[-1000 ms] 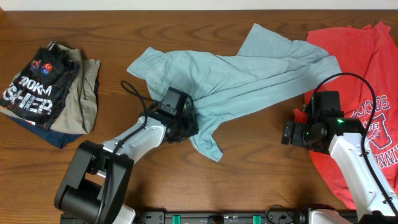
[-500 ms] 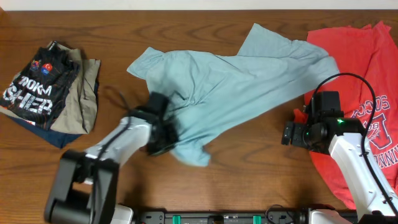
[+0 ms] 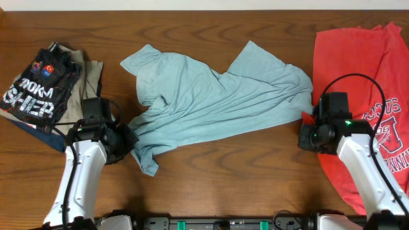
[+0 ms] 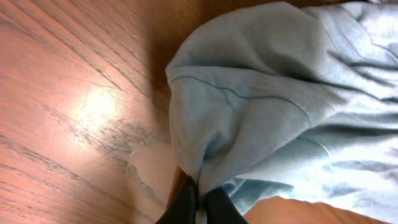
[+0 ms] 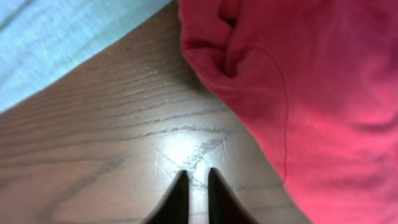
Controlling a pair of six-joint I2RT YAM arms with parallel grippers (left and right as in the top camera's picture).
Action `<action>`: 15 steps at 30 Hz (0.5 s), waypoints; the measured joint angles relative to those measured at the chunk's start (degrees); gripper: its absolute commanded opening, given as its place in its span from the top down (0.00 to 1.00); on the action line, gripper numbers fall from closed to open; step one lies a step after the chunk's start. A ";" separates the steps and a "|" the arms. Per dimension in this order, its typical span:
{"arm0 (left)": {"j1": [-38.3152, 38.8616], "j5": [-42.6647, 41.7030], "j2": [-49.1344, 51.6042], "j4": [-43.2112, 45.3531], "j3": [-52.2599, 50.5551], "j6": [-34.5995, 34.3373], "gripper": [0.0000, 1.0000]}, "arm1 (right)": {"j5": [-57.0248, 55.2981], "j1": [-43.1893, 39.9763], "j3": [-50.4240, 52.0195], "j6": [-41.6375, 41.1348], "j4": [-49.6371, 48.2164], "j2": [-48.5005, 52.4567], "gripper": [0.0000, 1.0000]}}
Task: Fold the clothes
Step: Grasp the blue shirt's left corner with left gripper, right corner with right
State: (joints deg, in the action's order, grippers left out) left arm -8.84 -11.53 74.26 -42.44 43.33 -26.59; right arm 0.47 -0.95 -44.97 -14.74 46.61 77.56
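Observation:
The pale blue-grey T-shirt point(image 3: 211, 102) lies crumpled across the middle of the wooden table point(image 3: 243, 172). My left gripper point(image 3: 131, 142) is shut on a bunched fold at its lower left; in the left wrist view the cloth point(image 4: 267, 93) is pinched between the black fingertips of that gripper point(image 4: 200, 196). The red T-shirt point(image 3: 364, 70) with white lettering lies flat at the right. My right gripper point(image 3: 307, 135) sits just off its left edge, over bare wood. In the right wrist view this gripper point(image 5: 198, 180) is shut on nothing, the red cloth point(image 5: 311, 93) to its right and blue cloth point(image 5: 62, 43) at upper left.
A stack of folded clothes point(image 3: 51, 89) with a black printed shirt on top lies at the far left, close to my left arm. The right arm's black cable point(image 3: 358, 80) loops over the red shirt. Bare wood shows along the table's front.
My left gripper has dragged the blue-grey T-shirt leftward across the table, stretching it away from the red shirt. My right gripper has gone from open to shut in place.

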 measured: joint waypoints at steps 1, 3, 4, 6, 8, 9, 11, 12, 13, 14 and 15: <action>0.00 -0.24 0.02 -0.07 0.00 0.07 0.94 | -0.02 0.00 0.00 -0.11 -0.55 1.22 0.99; 0.00 -0.42 0.13 -0.20 0.00 0.09 0.94 | 0.24 0.00 0.00 -0.11 -2.12 3.85 0.99; 0.00 -0.52 0.26 -0.31 0.00 0.09 0.94 | 0.59 0.00 0.00 -0.09 -3.10 5.33 0.99; 0.00 -0.57 0.42 -0.59 0.00 0.11 0.94 | 1.57 0.00 0.00 0.17 -5.46 8.33 0.99; 0.00 -0.57 0.44 -0.63 -0.02 0.11 0.93 | 2.56 0.00 0.00 0.52 -8.04 10.71 0.99; 0.00 -0.57 0.44 -0.63 -0.02 0.11 0.94 | 2.71 0.00 0.00 0.72 -9.42 12.04 0.99; 0.00 -0.61 0.44 -0.63 0.00 0.11 0.94 | 2.58 -0.07 0.00 0.90 -11.30 14.10 0.99; 0.00 -0.66 0.44 -0.66 -0.02 0.11 0.94 | 2.47 -0.44 -0.11 0.98 -11.93 15.23 0.99; 0.00 -0.74 0.46 -0.66 -0.02 0.09 0.94 | 2.10 -0.85 -0.46 1.07 -13.14 15.56 0.99; 0.00 -0.79 0.48 -0.66 -0.02 0.11 0.94 | 1.55 -1.53 -0.81 1.16 -14.36 16.11 0.99; 0.00 -0.79 0.48 -0.66 -0.02 0.11 0.94 | 0.85 -2.56 -1.18 1.20 -15.87 16.74 0.99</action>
State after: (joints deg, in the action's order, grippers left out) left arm -8.84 -12.32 74.74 -43.09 43.31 -26.48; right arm 1.32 -3.51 -46.15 -13.54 30.74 94.30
